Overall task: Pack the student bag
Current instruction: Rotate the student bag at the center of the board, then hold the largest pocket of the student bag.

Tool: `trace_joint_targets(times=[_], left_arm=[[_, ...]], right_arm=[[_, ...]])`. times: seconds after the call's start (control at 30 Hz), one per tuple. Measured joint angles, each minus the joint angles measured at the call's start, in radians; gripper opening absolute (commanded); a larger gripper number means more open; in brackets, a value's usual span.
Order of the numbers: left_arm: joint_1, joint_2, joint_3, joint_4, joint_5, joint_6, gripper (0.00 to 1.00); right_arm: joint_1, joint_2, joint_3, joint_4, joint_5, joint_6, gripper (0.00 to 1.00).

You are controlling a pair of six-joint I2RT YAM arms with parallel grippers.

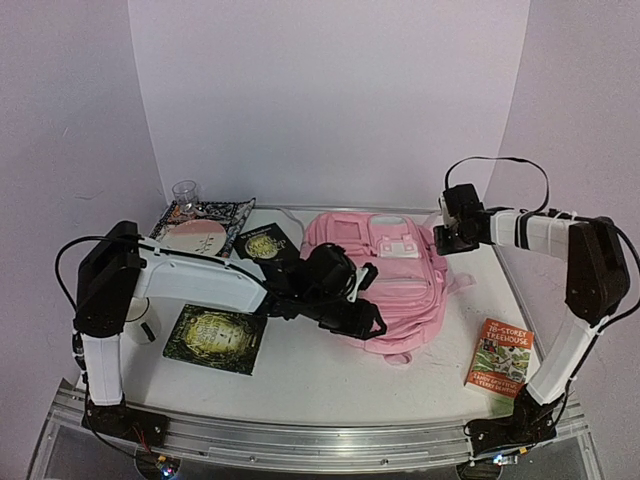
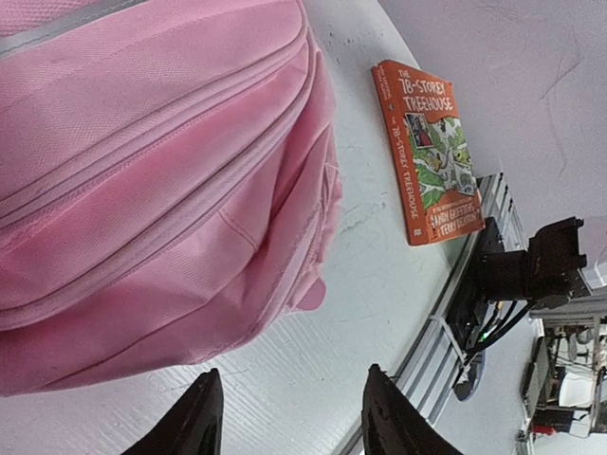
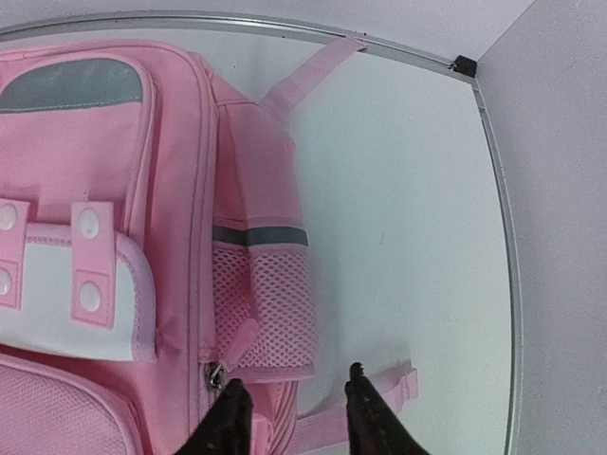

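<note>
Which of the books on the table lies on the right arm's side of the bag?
The orange Treehouse paperback, alone on that side. The large dark book and the small dark book lie on the student bag's left.

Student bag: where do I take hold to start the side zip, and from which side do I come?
Grip the pink zipper pull beside the mesh pocket on the student bag. It is a flat tab lying on the fabric, so pinch it by its edges from above. The right gripper is open and hovers beside it, which is likely the easiest approach.
</note>
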Motion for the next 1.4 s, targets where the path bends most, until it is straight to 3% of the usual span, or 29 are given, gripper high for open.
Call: trace_joint_targets(times=[0.1,0.2,0.43,0.7,1.0,1.17,1.33,1.4], left_arm=[[0.003,-0.063,-0.06,0.006,-0.054,0.021,0.82],[0.038,-0.159,-0.148,-0.002,-0.11,0.034,0.84],[0.258,-0.241,-0.241,-0.001,-0.166,0.058,0.86],[0.404,-0.136,-0.234,-0.002,-0.182,0.118,0.79],[0.476,-0.068,-0.225,-0.002,-0.168,0.165,0.77],[0.481,-0.068,-0.231,0.0,-0.148,0.175,0.76],[0.48,-0.067,-0.236,0.003,-0.098,0.191,0.73],[0.48,-0.063,-0.236,0.016,-0.073,0.196,0.71]], right_arm=[[0.009,-0.093,-0.073,0.005,-0.021,0.004,0.56],[0.049,-0.205,-0.141,0.007,-0.047,0.017,0.65],[0.294,-0.292,-0.194,0.039,-0.061,0.073,0.82],[0.552,-0.113,-0.149,0.035,0.002,0.118,0.94],[0.711,0.222,0.139,-0.035,0.19,0.092,0.94],[0.733,0.313,0.192,-0.088,0.305,0.083,0.75],[0.732,0.307,0.176,-0.115,0.364,0.09,0.28],[0.732,0.291,0.154,-0.118,0.378,0.096,0.15]])
